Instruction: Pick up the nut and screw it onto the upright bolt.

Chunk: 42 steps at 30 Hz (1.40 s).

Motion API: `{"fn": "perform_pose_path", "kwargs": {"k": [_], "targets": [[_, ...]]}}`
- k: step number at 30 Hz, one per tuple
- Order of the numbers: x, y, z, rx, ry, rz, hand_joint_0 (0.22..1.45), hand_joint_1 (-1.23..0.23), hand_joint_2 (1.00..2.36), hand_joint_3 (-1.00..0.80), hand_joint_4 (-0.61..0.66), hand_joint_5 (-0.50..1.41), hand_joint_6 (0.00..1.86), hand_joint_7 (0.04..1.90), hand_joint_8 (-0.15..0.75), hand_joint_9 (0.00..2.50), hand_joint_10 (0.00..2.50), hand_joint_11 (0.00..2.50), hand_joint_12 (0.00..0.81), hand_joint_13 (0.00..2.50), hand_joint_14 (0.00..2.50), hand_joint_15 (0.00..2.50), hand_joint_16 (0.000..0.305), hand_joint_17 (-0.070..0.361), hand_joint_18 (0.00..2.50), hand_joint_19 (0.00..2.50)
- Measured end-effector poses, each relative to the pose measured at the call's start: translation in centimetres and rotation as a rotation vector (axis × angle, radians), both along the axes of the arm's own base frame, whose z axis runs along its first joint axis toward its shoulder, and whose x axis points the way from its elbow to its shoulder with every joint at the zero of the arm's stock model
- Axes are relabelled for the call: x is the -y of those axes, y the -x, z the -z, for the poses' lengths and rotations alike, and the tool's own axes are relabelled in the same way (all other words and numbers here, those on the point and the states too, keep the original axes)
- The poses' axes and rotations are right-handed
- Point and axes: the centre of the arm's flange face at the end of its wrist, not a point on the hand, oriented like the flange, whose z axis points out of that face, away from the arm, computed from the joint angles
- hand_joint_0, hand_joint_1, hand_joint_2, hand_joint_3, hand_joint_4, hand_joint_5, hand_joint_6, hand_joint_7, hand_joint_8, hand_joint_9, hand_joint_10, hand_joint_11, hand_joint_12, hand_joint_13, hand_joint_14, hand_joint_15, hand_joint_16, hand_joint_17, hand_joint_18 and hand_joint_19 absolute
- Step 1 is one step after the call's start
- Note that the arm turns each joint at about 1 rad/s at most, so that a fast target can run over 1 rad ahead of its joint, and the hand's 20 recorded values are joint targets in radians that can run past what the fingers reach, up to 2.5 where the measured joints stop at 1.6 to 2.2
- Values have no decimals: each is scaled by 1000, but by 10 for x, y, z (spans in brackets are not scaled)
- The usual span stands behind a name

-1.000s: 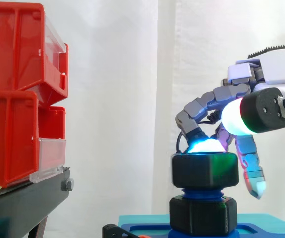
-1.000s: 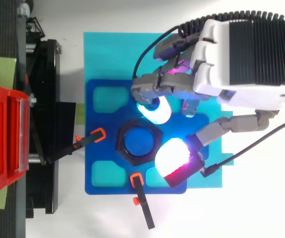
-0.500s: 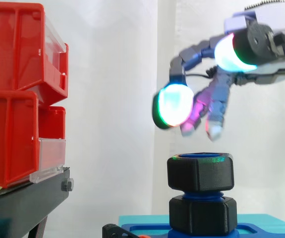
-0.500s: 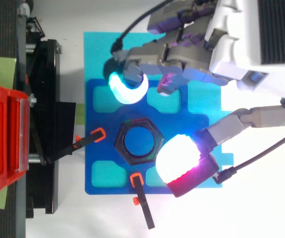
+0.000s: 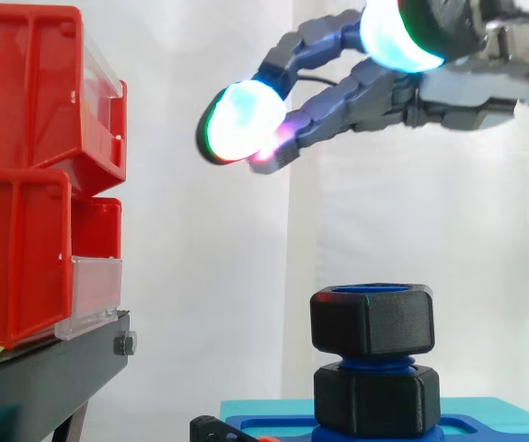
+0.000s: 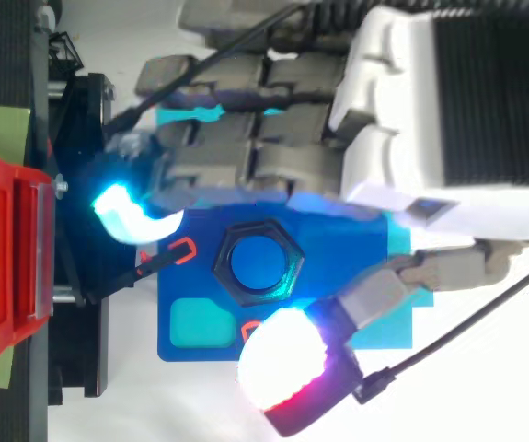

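A black hex nut (image 5: pixel 372 319) sits threaded on the top of the upright blue bolt (image 6: pixel 256 262), above a second black nut (image 5: pixel 376 400) lower on the same bolt. The bolt stands in a dark blue fixture (image 6: pixel 195 322) on a cyan mat. My hand (image 6: pixel 273 138) hovers well above the nut, touching nothing. Its fingers (image 5: pixel 338 106) are stretched out nearly straight toward the left, and the thumb (image 6: pixel 287 368) is spread wide. Nothing is held.
Red bins (image 5: pixel 34 175) stack on a black stand (image 5: pixel 52 373) at the left. Two black clamps with orange tips (image 6: pixel 179 250) hold the fixture's left and front sides. A white curtain hangs behind.
The hand let go of the top nut, rose high above it and straightened its fingers out to the left. The nut stays on the bolt.
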Motion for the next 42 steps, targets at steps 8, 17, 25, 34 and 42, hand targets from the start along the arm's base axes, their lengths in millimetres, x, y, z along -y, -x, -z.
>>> {"fn": "perform_pose_path", "kwargs": {"k": [8,17,25,34,42], "targets": [[-11,-10,28,-21,-8,-22,405,-339,1000,-500,170,-121,503,794,258,618,0,0,372,211,0,0,50,112,0,0],[-13,-3,39,-85,0,-27,407,-334,1000,-500,178,-109,503,830,264,652,0,0,372,249,0,0,49,110,0,0],[-7,3,45,-138,6,-22,411,-330,1000,-500,199,-97,503,878,276,721,0,0,373,296,0,0,48,109,0,1],[-1,13,54,-230,20,-12,415,-315,1000,-500,209,-80,504,960,280,771,0,0,374,325,0,0,47,106,0,0],[2,20,61,-285,29,-10,427,-320,1000,-500,186,-32,504,1226,285,860,0,0,356,384,0,0,41,91,17,0]]}}
